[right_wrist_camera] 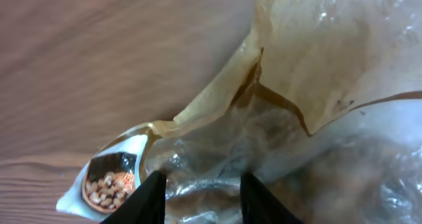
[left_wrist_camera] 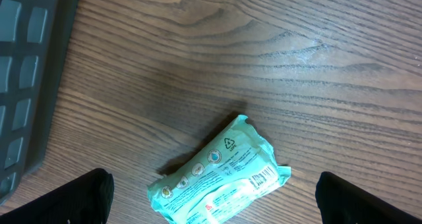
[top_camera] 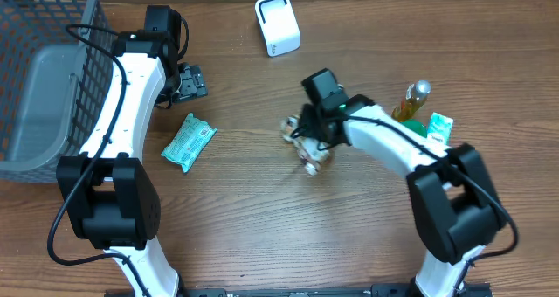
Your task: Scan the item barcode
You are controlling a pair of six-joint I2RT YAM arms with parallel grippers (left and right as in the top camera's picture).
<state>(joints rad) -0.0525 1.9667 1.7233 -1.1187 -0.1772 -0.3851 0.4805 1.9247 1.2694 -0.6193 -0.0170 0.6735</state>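
A clear, crinkled snack bag (right_wrist_camera: 297, 85) with a brown seam and a small nut picture on its label lies at the table's middle (top_camera: 307, 150). My right gripper (top_camera: 312, 138) is down on it, and in the right wrist view the gripper (right_wrist_camera: 206, 196) has both black fingers pinched into the plastic. No barcode shows on the bag. The white scanner (top_camera: 277, 24) stands at the back centre. My left gripper (top_camera: 179, 80) hangs open, its fingers spread wide (left_wrist_camera: 214, 192) over a green packet (left_wrist_camera: 217, 178) without touching it. A barcode (left_wrist_camera: 264, 178) shows on the packet's end.
An empty grey plastic basket (top_camera: 35, 70) fills the far left. The green packet (top_camera: 189, 141) lies left of centre. A bottle (top_camera: 412, 100) and a green carton (top_camera: 439, 127) stand close beside the right arm, to the right.
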